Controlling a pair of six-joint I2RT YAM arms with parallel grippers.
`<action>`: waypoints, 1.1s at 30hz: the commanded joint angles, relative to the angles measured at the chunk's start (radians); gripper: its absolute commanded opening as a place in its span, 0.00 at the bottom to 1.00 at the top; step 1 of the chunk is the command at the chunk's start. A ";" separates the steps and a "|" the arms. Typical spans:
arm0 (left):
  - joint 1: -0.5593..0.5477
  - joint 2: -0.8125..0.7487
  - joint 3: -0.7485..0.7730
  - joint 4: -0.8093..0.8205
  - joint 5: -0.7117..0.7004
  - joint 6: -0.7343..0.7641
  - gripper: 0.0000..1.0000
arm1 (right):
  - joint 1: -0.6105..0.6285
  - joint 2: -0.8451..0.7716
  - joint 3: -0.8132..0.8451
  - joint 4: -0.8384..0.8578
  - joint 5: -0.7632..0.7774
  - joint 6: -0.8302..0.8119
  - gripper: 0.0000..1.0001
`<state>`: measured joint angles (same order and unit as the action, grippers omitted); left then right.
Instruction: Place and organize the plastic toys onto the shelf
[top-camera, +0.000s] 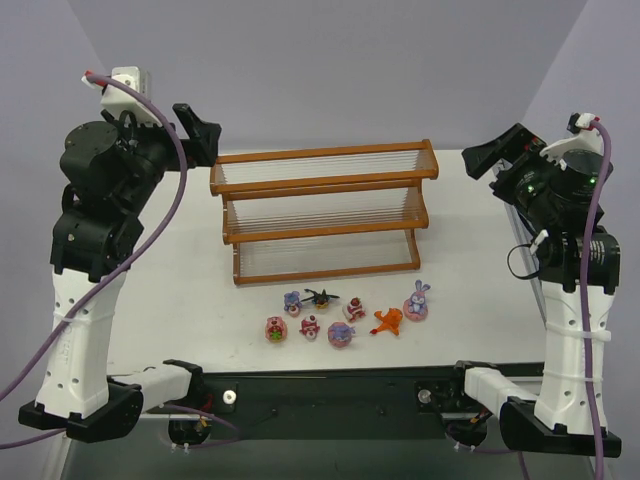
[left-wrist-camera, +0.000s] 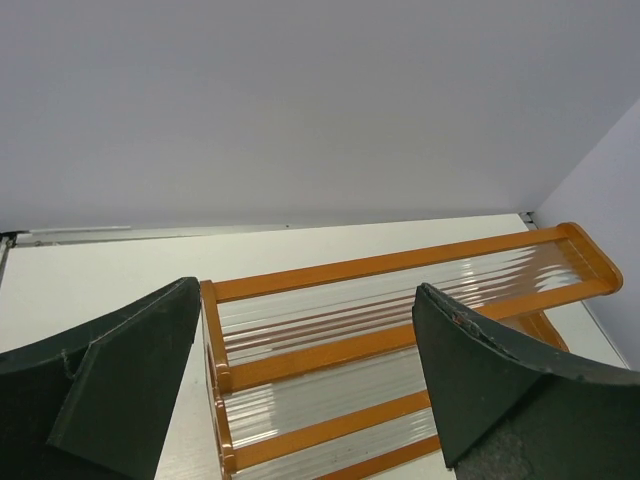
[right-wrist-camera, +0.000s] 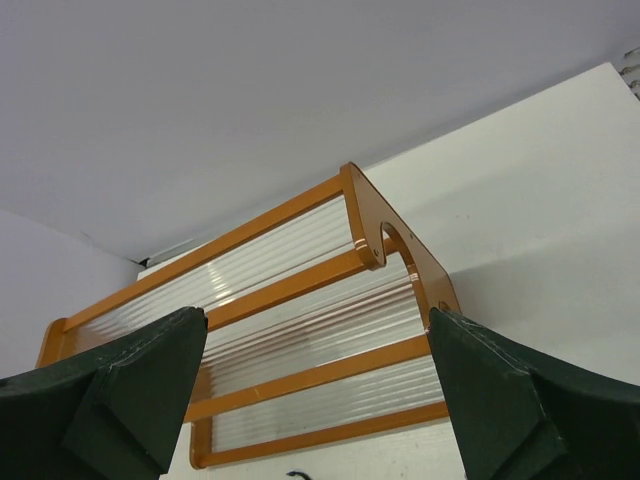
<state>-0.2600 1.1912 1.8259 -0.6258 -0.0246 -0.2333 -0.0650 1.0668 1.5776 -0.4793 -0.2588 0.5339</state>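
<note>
we see the shelf (top-camera: 322, 212) toward the far side of the table (top-camera: 170, 290), with open tabletop off both its ends and in front. the eight toys (top-camera: 342, 334) sit loosely grouped just in front of the shelf, apart from its frame, close to the table's near edge. the left gripper (top-camera: 203, 135) hangs near the shelf's left end and the right gripper (top-camera: 495, 158) near its right end. both have their fingers (left-wrist-camera: 120, 390) spread wide and hold nothing. in the wrist views those fingers cut off the shelf's lower tier. a dark sliver (right-wrist-camera: 292, 475) at the bottom edge of the right wrist view is too small for us to name.
</note>
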 joint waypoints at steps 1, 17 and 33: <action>0.005 -0.045 -0.049 0.040 0.069 -0.005 0.97 | -0.010 -0.022 0.005 -0.070 0.009 0.008 1.00; -0.074 -0.048 -0.168 0.078 0.072 0.069 0.97 | -0.024 -0.100 -0.024 -0.294 0.059 0.028 0.99; -0.127 -0.094 -0.263 0.069 -0.072 0.063 0.97 | -0.024 -0.212 -0.333 -0.504 0.215 0.135 0.93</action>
<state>-0.3752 1.1282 1.5829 -0.5873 -0.1097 -0.1890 -0.0841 0.8661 1.3296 -0.9089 -0.0505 0.6186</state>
